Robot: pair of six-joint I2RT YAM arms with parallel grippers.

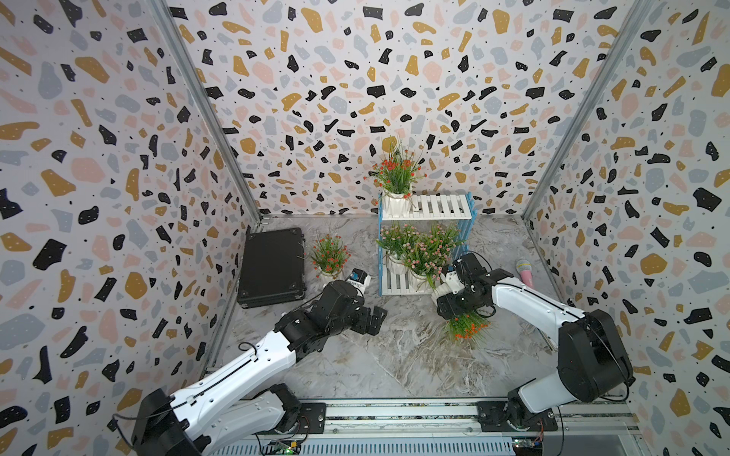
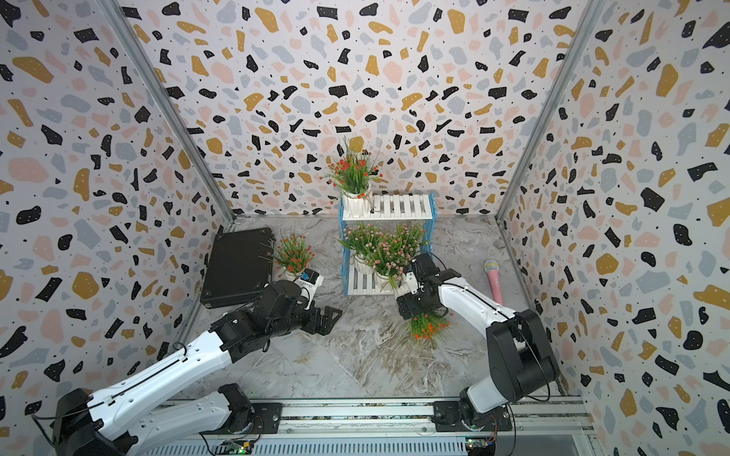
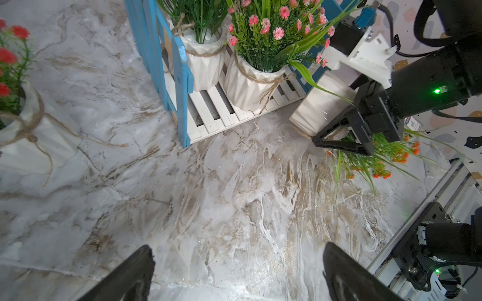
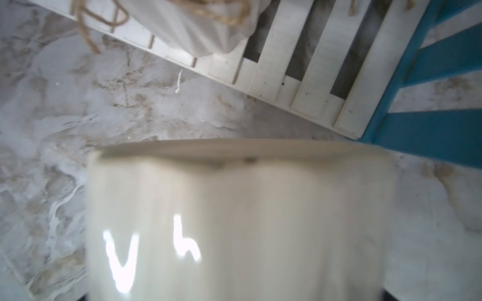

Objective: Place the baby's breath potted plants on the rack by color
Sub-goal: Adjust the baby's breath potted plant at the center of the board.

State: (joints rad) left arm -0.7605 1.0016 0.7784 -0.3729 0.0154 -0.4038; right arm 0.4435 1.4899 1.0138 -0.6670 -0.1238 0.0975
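Note:
The rack (image 1: pixel 430 207) stands at the back, blue-framed with white slats. A red-flowered baby's breath potted plant (image 1: pixel 397 173) sits on the left end of its top shelf. Pink-flowered plants (image 1: pixel 422 252) fill the lower shelf; two of their pots (image 3: pixel 247 86) show. Another red-flowered plant (image 1: pixel 330 254) stands on the floor left of the rack. An orange-flowered plant (image 1: pixel 468 327) lies tipped by the rack's front right corner, and my right gripper (image 3: pixel 336 122) straddles its white pot (image 4: pixel 234 221), jaws against both sides. My left gripper (image 3: pixel 236 273) hangs open over bare floor.
A black flat case (image 1: pixel 272 266) lies against the left wall, close to the floor plant. A pink microphone (image 1: pixel 526 272) lies near the right wall. The arms' base rail (image 1: pixel 395 412) runs along the front edge. Patterned walls close in three sides.

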